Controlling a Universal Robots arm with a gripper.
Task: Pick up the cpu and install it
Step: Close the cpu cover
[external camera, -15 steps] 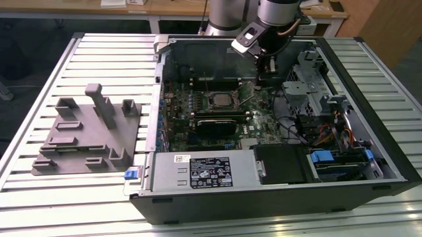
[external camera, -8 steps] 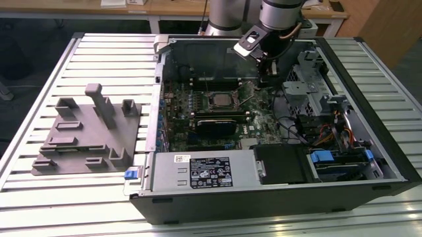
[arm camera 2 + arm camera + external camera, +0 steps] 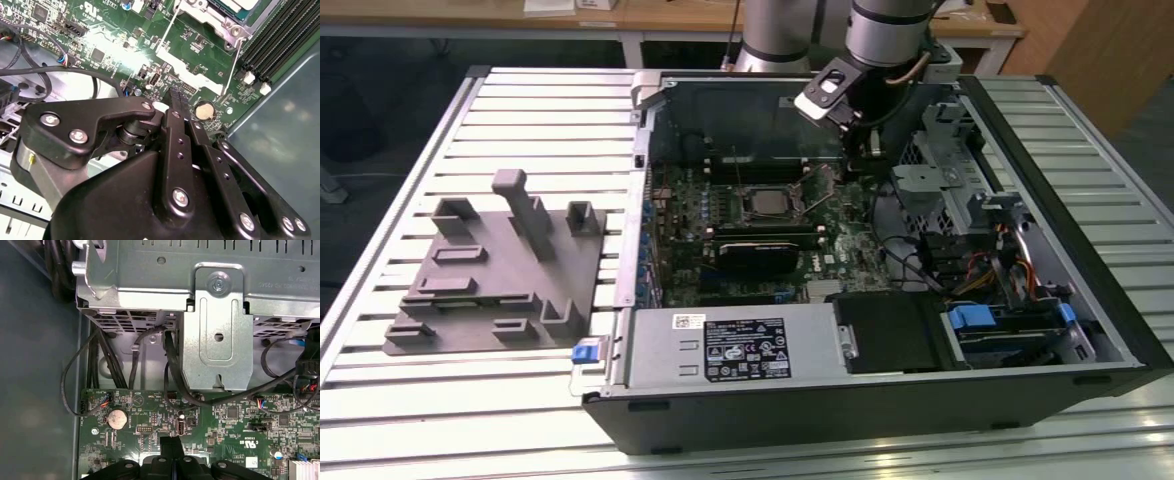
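Hovering over motherboard point(image 3: 115, 55) | tool point(image 3: 176, 96) closed, gripping nothing | cpu point(image 3: 767, 204) seated flat, silvery top up

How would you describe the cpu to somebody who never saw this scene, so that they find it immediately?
In the exterior view, look into the open computer case at its green motherboard. Near the board's middle lies the cpu. It is the one small flat square with a pale silvery top; the block beside it is black and rectangular.
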